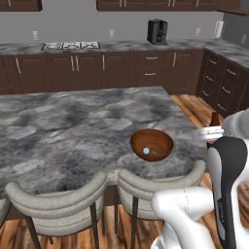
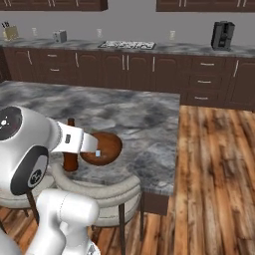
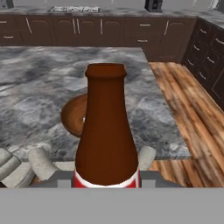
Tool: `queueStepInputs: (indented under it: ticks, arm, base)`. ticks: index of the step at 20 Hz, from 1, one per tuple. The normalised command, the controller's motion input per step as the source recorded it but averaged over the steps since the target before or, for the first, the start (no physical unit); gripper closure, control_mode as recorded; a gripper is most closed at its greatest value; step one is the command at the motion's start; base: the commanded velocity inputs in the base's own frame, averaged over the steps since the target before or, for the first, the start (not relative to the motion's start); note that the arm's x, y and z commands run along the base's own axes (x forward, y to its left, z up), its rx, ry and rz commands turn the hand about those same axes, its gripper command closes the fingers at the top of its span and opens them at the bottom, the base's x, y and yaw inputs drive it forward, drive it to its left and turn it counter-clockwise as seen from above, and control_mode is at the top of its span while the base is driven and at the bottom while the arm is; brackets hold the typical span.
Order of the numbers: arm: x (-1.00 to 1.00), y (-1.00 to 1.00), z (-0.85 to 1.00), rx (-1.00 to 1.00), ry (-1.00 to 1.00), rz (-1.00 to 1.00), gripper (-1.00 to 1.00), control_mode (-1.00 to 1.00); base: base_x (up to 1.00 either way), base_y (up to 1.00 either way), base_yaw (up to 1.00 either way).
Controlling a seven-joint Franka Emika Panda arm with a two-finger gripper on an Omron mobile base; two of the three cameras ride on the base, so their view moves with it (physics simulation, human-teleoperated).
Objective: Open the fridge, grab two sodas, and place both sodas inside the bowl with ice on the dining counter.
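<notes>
While the fingers (image 3: 107,181) grip the brown bottle (image 3: 106,131), the bowl (image 1: 151,144) sits on the marbled dining counter (image 1: 63,126).

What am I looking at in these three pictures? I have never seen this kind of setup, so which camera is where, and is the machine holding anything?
This is a rendered kitchen with a white robot arm on a driving base. Two pictures come from cameras on the base, behind the arm to its left and right, looking forward over a marbled stone counter. The third comes from a camera on the hand itself, looking along the pincer.

On the counter sits a wooden bowl with a small pale lump of ice in it. Padded stools stand at the near edge.

The pincer is shut on a brown bottle with a red label, held upright at the counter's near edge, beside the bowl. It is not yet in the bowl.
</notes>
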Motion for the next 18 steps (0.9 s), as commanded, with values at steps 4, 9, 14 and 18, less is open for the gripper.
queueStepInputs:
  ticks: [4, 9, 14, 18]
  arm:
    - [0.0, 0.0, 0.0, 0.0, 0.0, 0.0, 1.0, 1.0]
    - [0.59, -0.05, 0.0, 0.0, 0.02, 0.13, 1.0, -1.0]
    - [0.81, -0.04, 0.0, -0.07, 0.0, 0.43, 1.0, -1.0]
    - [0.69, 0.0, -0.11, -0.12, 0.03, 0.42, 1.0, -1.0]
  base:
    - [1.0, -0.01, 0.0]
    - [0.4, -0.01, 0.01]
    - [0.0, 0.0, 0.0]
    - [0.0, 0.0, 0.0]
